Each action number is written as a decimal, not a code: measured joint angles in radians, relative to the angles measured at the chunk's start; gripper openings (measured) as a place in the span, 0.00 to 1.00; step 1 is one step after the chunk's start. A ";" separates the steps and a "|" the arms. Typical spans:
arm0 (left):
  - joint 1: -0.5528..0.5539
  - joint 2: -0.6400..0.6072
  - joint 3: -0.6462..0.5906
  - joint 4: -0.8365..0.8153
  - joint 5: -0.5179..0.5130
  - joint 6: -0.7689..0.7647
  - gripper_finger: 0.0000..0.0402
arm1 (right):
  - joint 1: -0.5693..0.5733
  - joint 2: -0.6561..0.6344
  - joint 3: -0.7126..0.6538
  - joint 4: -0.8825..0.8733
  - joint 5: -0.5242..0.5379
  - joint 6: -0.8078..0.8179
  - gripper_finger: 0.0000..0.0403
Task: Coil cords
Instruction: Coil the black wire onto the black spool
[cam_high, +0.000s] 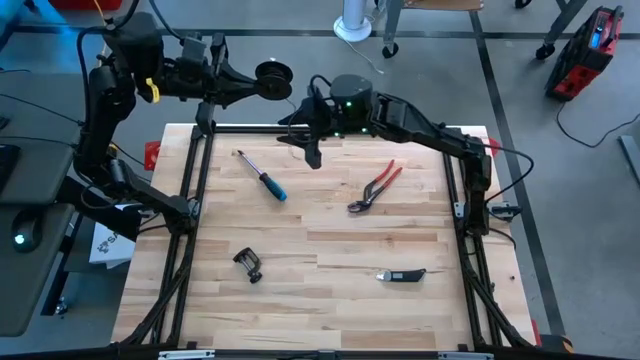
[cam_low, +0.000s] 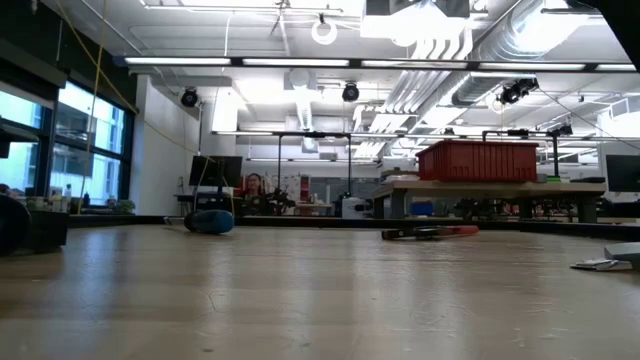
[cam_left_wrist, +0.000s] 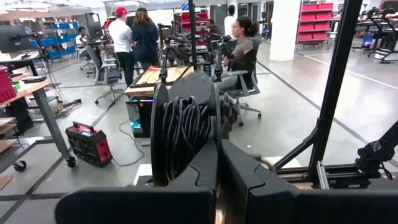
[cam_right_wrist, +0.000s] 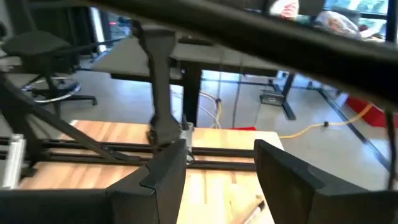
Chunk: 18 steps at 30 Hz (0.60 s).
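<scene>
A small round black reel (cam_high: 272, 78) wound with dark cord (cam_left_wrist: 183, 134) hangs beyond the table's far edge, above the floor, with my left gripper (cam_high: 245, 84) shut on it. The reel stands on edge with its two discs upright. My right gripper (cam_high: 305, 145) hovers over the table's far edge, just right of the reel. It is open, and its fingers (cam_right_wrist: 168, 171) have nothing between them. A loose end of cord trails down from the reel. My left gripper pinches the rim of one of the reel's discs (cam_left_wrist: 216, 134) between its two fingers (cam_left_wrist: 249, 180). The fingers lie level and come from the table's left side. The reel is lifted clear, its wound cord beside the fingertips.
On the wooden table (cam_high: 320, 300) lie a blue-handled screwdriver (cam_high: 266, 180), red pliers (cam_high: 378, 185), a black clamp (cam_high: 248, 264) and a folding knife (cam_high: 402, 275). Black frame rails (cam_high: 200, 150) border the table. Several people stand and sit in the room beyond.
</scene>
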 joint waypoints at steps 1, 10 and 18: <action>0.000 0.000 0.000 0.004 0.000 -0.001 0.00 | -0.003 0.000 -0.007 0.002 0.009 0.000 0.45; 0.000 0.000 0.000 0.042 0.000 -0.018 0.00 | 0.048 -0.020 0.007 -0.050 -0.046 0.038 0.45; 0.002 0.000 0.000 0.040 -0.003 -0.007 0.00 | 0.139 -0.089 0.023 -0.292 0.176 -0.044 0.45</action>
